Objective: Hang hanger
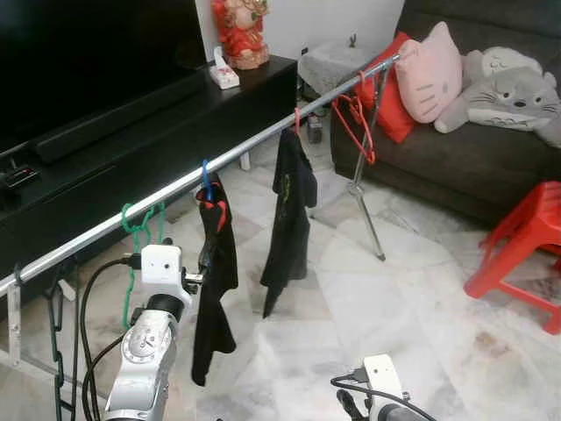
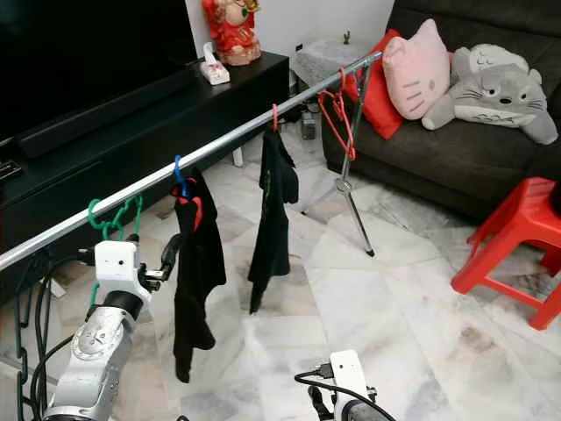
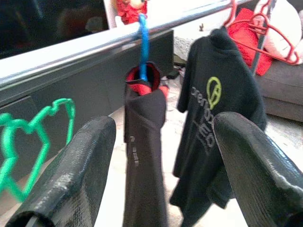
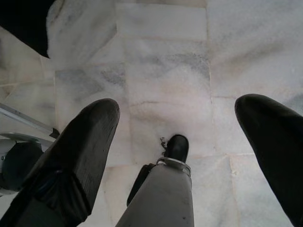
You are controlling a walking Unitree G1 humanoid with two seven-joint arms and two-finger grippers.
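One blue hanger [image 3: 143,42] on the rail [image 3: 71,49] — just beyond left hand [image 3: 161,165].

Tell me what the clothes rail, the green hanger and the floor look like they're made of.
Clothes rail: probably metal, silvery with a bright sheen. Green hanger: likely plastic, thin moulded loops in uniform colour. Floor: polished marble or marble-look tile, pale with grey veins and straight joints.
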